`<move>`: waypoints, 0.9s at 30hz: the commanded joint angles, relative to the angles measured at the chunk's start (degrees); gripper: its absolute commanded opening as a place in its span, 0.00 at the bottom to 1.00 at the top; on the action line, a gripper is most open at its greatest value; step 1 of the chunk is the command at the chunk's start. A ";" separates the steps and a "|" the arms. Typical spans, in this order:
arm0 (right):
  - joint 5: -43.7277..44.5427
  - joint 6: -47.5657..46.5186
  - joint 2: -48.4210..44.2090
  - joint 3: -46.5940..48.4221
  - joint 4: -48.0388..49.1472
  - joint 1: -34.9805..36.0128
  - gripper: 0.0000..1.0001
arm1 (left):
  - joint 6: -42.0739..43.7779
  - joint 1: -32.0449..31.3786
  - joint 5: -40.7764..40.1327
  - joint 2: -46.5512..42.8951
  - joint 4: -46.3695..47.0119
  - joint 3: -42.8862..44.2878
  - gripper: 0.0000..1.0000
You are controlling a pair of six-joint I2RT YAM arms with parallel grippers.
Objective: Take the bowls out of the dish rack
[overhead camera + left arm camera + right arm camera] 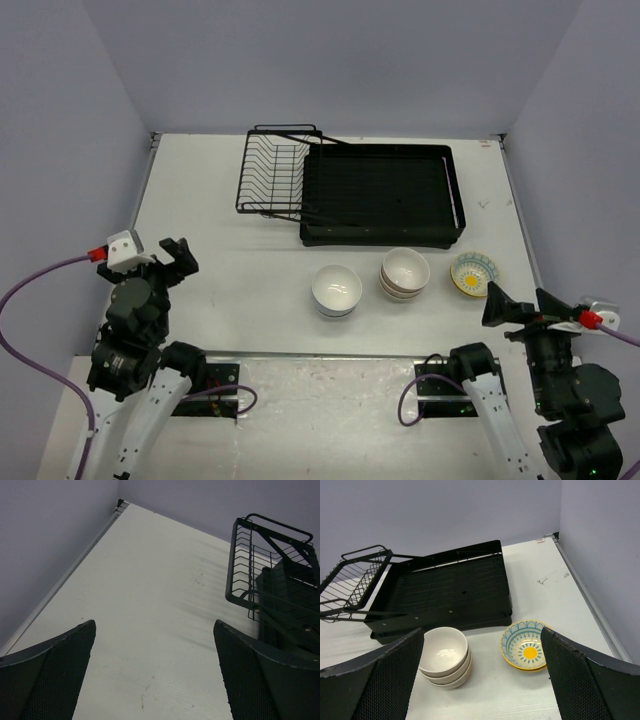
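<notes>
- The left fingers [172, 258] hang over the near left corner of the tabletop [230, 250], spread as wide as they go and holding nothing. Only bare surface lies under them.
- The right fingers [508, 315] sit by the near right corner, also wide apart and empty, and point toward the bowls.
- The bowls stand in a row across the near middle, between the arms and the rack. There is a white stack [336, 290], then a cream stack [404, 272], which shows three rims in the right wrist view. The yellow-centred patterned bowl [474, 274] is nearest the right edge, and it may rest on another dish; I cannot tell.
- The dish rack [380, 195] lies toward the far edge, its wire basket [272, 175] on the left side. No bowl shows in the basket or on the tray, so I judge the unloading done, or very nearly.
- Room for moving is widest on the left, from the left edge to the wire basket. On the right only a narrow strip runs between the tray and the right edge. The cream stack stands near the tray's near rim. Walls close the left, right and far edges.
</notes>
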 commanded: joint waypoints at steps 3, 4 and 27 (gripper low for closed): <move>-2.31 -2.16 -0.31 2.82 -0.79 0.81 0.99 | 2.10 0.03 2.93 -6.03 2.10 0.27 1.00; -2.58 -2.16 -0.40 3.00 -0.88 0.72 0.99 | 2.10 -0.14 3.02 -6.56 2.45 0.09 1.00; -2.40 -1.64 -1.19 2.91 -1.24 0.81 0.99 | 2.63 -0.85 5.57 -6.39 4.21 -1.49 1.00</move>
